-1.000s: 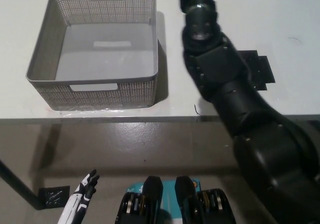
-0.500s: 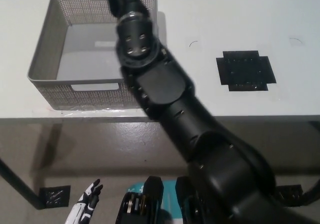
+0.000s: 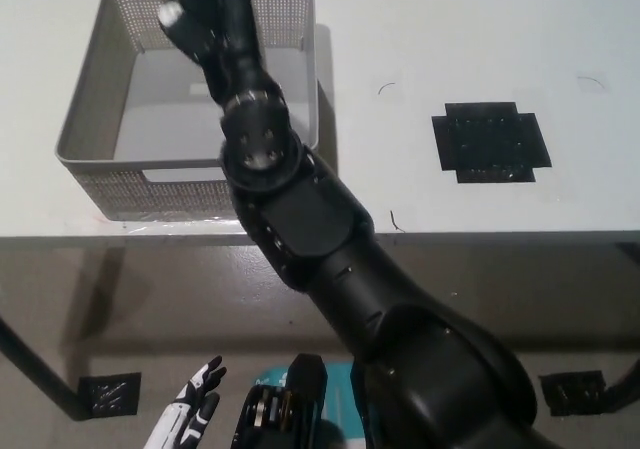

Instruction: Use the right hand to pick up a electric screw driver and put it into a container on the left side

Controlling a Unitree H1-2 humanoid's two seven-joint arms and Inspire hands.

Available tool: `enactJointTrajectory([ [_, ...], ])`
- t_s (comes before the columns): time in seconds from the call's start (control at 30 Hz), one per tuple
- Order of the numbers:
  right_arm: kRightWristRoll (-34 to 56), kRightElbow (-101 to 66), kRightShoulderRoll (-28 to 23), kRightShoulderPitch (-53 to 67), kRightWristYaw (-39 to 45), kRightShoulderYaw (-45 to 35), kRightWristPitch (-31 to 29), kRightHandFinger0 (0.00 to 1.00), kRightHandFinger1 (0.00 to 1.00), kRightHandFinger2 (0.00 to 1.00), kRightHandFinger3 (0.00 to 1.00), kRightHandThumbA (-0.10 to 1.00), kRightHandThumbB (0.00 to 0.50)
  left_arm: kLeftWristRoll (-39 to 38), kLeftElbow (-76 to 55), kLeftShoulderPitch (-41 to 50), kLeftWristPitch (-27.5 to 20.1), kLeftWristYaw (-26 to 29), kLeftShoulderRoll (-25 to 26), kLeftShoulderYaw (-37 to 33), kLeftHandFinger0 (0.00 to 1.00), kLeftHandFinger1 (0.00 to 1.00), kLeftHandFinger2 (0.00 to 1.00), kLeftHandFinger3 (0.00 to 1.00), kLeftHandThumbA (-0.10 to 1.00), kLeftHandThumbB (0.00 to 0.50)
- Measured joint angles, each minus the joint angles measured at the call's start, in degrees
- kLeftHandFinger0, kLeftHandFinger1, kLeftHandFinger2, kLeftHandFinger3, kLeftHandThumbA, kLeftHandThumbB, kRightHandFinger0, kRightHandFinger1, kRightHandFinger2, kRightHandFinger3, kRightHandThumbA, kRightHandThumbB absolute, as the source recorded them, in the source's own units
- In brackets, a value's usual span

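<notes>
One white table [image 3: 480,29], grey basket [image 3: 85,109], black mat [image 3: 490,141], brownish floor [image 3: 180,289].

The setting looks like a robotics lab or test room rather than a home or shop. A plain white table [image 3: 480,29] carries little beyond a grey perforated plastic basket [image 3: 100,109] and a square of black tape [image 3: 490,141] stuck flat on the top like a placement mark, with a few small pen-like marks on the surface near it. Below the table edge lies a bare, dull grey-brown floor [image 3: 200,289] with two more black patches [image 3: 108,393] on it and a dark metal table leg [image 3: 35,369] running across the lower left corner.
</notes>
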Motion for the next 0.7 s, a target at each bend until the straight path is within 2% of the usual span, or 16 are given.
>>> enactJointTrajectory([
  [0.1,0.06,3.20,-0.48,0.90,0.13,-0.31,-0.12,0.00,0.01,0.55,0.64,-0.10,0.100,0.08,-0.24,-0.03,0.53,-0.39,0.16,-0.23,1.00,1.00,1.00,1.00,1.00,0.183],
  [0.17,0.14,4.51,-0.81,1.05,0.23,-0.61,-0.23,0.00,0.02,0.57,0.65,-0.10,0.099,0.17,-0.49,-0.04,0.66,-0.59,0.28,-0.37,1.00,1.00,1.00,1.00,1.00,0.167],
  [0.23,0.17,5.45,-1.14,1.17,0.25,-0.81,-0.49,0.00,0.04,0.58,0.65,-0.10,0.107,0.37,-0.81,-0.08,0.68,-0.77,0.60,-0.60,1.00,1.00,1.00,1.00,1.00,0.175],
  [0.3,0.23,6.00,-1.59,1.33,0.27,-0.94,-1.00,0.00,0.02,0.53,0.65,-0.10,0.122,0.51,-0.87,-0.23,0.69,-0.93,1.02,-0.80,1.00,1.00,1.00,1.00,1.00,0.182],
  [0.37,0.29,6.08,-1.77,1.49,0.30,-1.07,-1.22,0.01,0.00,0.43,0.63,-0.10,0.159,0.81,-0.92,-0.32,0.69,-0.99,1.22,-1.02,1.00,1.00,1.00,1.00,1.00,0.189],
  [0.4,0.31,6.09,-1.81,1.52,0.30,-1.11,-1.27,0.13,0.08,0.43,0.63,-0.10,0.166,0.92,-0.92,-0.37,0.69,-0.99,1.27,-1.10,1.00,1.00,1.00,1.00,1.00,0.190],
  [0.43,0.34,6.12,-1.85,1.54,0.34,-1.13,-1.29,0.08,0.04,0.38,0.60,-0.10,0.169,1.04,-0.92,-0.43,0.69,-1.02,1.30,-1.19,1.00,1.00,0.99,1.00,1.00,0.189],
  [0.47,0.37,6.13,-1.90,1.56,0.48,-1.13,-1.31,0.09,0.09,0.43,0.62,-0.10,0.177,1.16,-0.93,-0.54,0.69,-1.06,1.36,-1.33,1.00,1.00,0.98,0.99,1.00,0.185],
  [0.5,0.38,6.13,-1.93,1.57,0.62,-1.14,-1.31,0.14,0.15,0.44,0.60,-0.10,0.182,1.19,-0.93,-0.63,0.70,-1.10,1.38,-1.40,1.00,1.00,0.97,0.98,1.00,0.180],
  [0.53,0.44,6.13,-2.00,1.60,1.02,-1.14,-1.44,0.19,0.20,0.44,0.64,-0.06,0.196,1.19,-0.97,-0.76,0.72,-1.22,1.40,-1.46,1.00,1.00,0.97,0.97,1.00,0.188],
  [0.6,0.50,6.14,-2.13,1.68,1.60,-1.13,-1.67,0.25,0.25,0.41,0.56,0.05,0.219,1.19,-1.03,-0.90,0.73,-1.36,1.42,-1.52,1.00,1.00,0.95,0.96,1.00,0.189],
  [0.67,0.63,6.14,-2.46,1.96,2.80,-1.13,-2.15,0.38,0.48,0.63,0.73,0.15,0.235,1.16,-1.03,-1.22,0.73,-1.65,1.49,-1.63,1.00,1.00,0.95,0.95,1.00,0.191],
  [0.7,0.67,6.14,-2.58,2.08,3.23,-1.12,-2.31,0.44,0.57,0.71,0.81,0.19,0.248,1.16,-1.03,-1.28,0.73,-1.68,1.50,-1.65,1.00,1.00,0.94,0.94,1.00,0.180],
])
